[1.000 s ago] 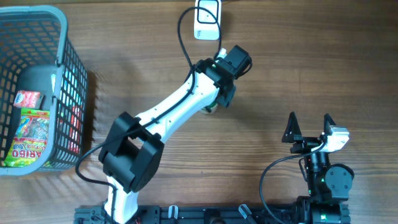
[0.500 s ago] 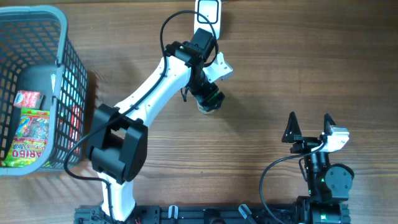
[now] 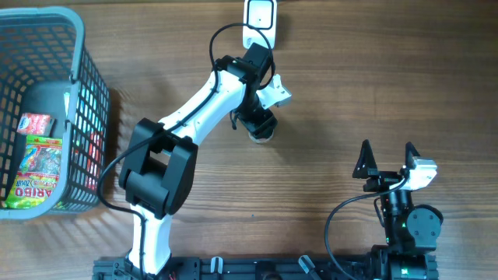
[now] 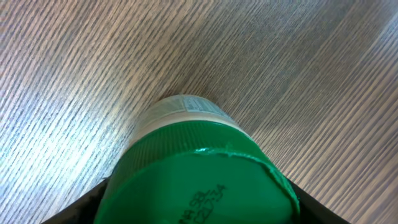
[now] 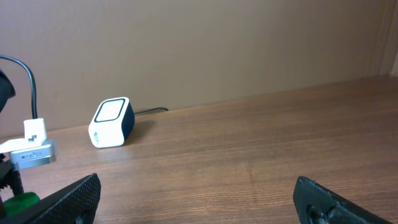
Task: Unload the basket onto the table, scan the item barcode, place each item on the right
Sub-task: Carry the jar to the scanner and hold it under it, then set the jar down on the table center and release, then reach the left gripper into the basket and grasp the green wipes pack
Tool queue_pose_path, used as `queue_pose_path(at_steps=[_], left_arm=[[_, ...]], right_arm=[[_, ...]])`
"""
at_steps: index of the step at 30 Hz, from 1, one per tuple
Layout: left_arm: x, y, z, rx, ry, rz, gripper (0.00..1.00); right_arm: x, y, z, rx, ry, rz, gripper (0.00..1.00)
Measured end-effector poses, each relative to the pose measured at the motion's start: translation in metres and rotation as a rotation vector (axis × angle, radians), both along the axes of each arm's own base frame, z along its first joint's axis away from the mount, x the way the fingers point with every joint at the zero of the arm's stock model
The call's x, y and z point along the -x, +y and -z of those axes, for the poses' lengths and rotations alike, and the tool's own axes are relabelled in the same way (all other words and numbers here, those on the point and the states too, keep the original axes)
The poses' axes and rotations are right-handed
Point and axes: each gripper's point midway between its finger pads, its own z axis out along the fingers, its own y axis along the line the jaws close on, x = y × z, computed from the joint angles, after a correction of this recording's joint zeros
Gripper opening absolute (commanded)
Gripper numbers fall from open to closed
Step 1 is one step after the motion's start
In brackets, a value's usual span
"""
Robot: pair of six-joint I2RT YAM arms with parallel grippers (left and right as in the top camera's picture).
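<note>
Mostly hidden under my left gripper, the green-lidded jar stands on the table near the scanner. Its label is cut off, and I cannot tell whether the fingers flanking the lid press it. My right gripper rests spread and empty. Brown wooden table, plain tan wall, grey basket far left.
</note>
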Motion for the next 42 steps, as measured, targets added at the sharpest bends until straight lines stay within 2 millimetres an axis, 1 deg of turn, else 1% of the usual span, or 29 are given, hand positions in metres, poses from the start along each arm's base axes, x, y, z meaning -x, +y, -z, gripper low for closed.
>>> queue_pose_path(at_steps=[4, 7, 9, 11, 12, 13, 14, 16, 18, 21, 23, 24, 25, 26, 27, 28, 29, 30, 31, 32, 33, 34, 35, 36, 37, 39, 40, 41, 42], left_arm=[[-0.008, 0.010, 0.001, -0.076, -0.031, -0.097, 0.64], [-0.016, 0.015, 0.001, -0.105, -0.034, -0.289, 0.66], [-0.023, 0.014, 0.000, -0.095, -0.023, -0.497, 0.68], [-0.030, 0.013, 0.000, -0.072, 0.026, -0.830, 0.68], [-0.033, 0.011, -0.001, -0.045, 0.056, -0.981, 0.71], [-0.035, 0.009, -0.002, -0.024, 0.082, -1.085, 0.76], [-0.037, 0.004, -0.003, 0.006, 0.120, -1.187, 1.00], [-0.040, -0.013, -0.007, 0.095, 0.238, -1.388, 1.00], [-0.038, -0.026, -0.011, 0.138, 0.314, -1.464, 1.00], [-0.018, -0.035, -0.008, 0.081, 0.346, -1.479, 1.00], [0.001, -0.027, -0.003, -0.024, 0.288, -1.487, 1.00], [0.004, -0.025, -0.006, -0.039, 0.247, -1.481, 1.00], [0.005, -0.021, -0.013, -0.042, 0.203, -1.470, 1.00], [0.004, -0.017, -0.035, -0.008, 0.136, -1.442, 1.00], [0.002, -0.016, -0.063, 0.054, 0.083, -1.406, 1.00], [0.000, -0.010, -0.109, 0.153, -0.004, -1.347, 1.00], [-0.001, -0.004, -0.138, 0.212, -0.070, -1.309, 1.00], [-0.001, 0.004, -0.163, 0.254, -0.137, -1.272, 1.00], [0.001, 0.021, -0.201, 0.308, -0.257, -1.216, 1.00], [0.003, 0.032, -0.222, 0.336, -0.317, -1.192, 1.00], [0.006, 0.053, -0.251, 0.371, -0.415, -1.180, 1.00], [0.007, 0.077, -0.275, 0.399, -0.493, -1.199, 1.00], [0.009, 0.108, -0.300, 0.425, -0.577, -1.246, 1.00], [0.012, 0.147, -0.322, 0.448, -0.655, -1.321, 1.00], [0.014, 0.180, -0.335, 0.452, -0.711, -1.397, 1.00], [0.028, 0.263, -0.357, 0.443, -0.826, -1.604, 1.00], [0.034, 0.291, -0.359, 0.433, -0.843, -1.680, 1.00], [0.040, 0.332, -0.356, 0.407, -0.851, -1.794, 1.00], [0.041, 0.348, -0.351, 0.401, -0.834, -1.837, 1.00]], right_arm=[[0.000, 0.000, 0.000, 0.000, 0.000, 0.000, 1.00], [0.000, 0.000, 0.000, 0.000, 0.000, 0.000, 1.00], [0.000, 0.000, 0.000, 0.000, 0.000, 0.000, 1.00], [0.000, 0.000, 0.000, 0.000, 0.000, 0.000, 1.00], [0.000, 0.000, 0.000, 0.000, 0.000, 0.000, 1.00], [0.000, 0.000, 0.000, 0.000, 0.000, 0.000, 1.00], [0.000, 0.000, 0.000, 0.000, 0.000, 0.000, 0.99], [0.000, 0.000, 0.000, 0.000, 0.000, 0.000, 1.00], [0.000, 0.000, 0.000, 0.000, 0.000, 0.000, 1.00], [0.000, 0.000, 0.000, 0.000, 0.000, 0.000, 1.00], [0.000, 0.000, 0.000, 0.000, 0.000, 0.000, 1.00], [0.000, 0.000, 0.000, 0.000, 0.000, 0.000, 1.00], [0.000, 0.000, 0.000, 0.000, 0.000, 0.000, 1.00], [0.000, 0.000, 0.000, 0.000, 0.000, 0.000, 1.00], [0.000, 0.000, 0.000, 0.000, 0.000, 0.000, 1.00], [0.000, 0.000, 0.000, 0.000, 0.000, 0.000, 1.00], [0.000, 0.000, 0.000, 0.000, 0.000, 0.000, 1.00], [0.000, 0.000, 0.000, 0.000, 0.000, 0.000, 1.00], [0.000, 0.000, 0.000, 0.000, 0.000, 0.000, 1.00], [0.000, 0.000, 0.000, 0.000, 0.000, 0.000, 1.00], [0.000, 0.000, 0.000, 0.000, 0.000, 0.000, 1.00], [0.000, 0.000, 0.000, 0.000, 0.000, 0.000, 1.00], [0.000, 0.000, 0.000, 0.000, 0.000, 0.000, 1.00], [0.000, 0.000, 0.000, 0.000, 0.000, 0.000, 1.00], [0.000, 0.000, 0.000, 0.000, 0.000, 0.000, 1.00], [0.000, 0.000, 0.000, 0.000, 0.000, 0.000, 1.00], [0.000, 0.000, 0.000, 0.000, 0.000, 0.001, 1.00], [0.000, 0.000, 0.000, 0.000, 0.000, 0.002, 1.00], [0.000, 0.000, 0.000, 0.000, 0.000, 0.002, 1.00]])
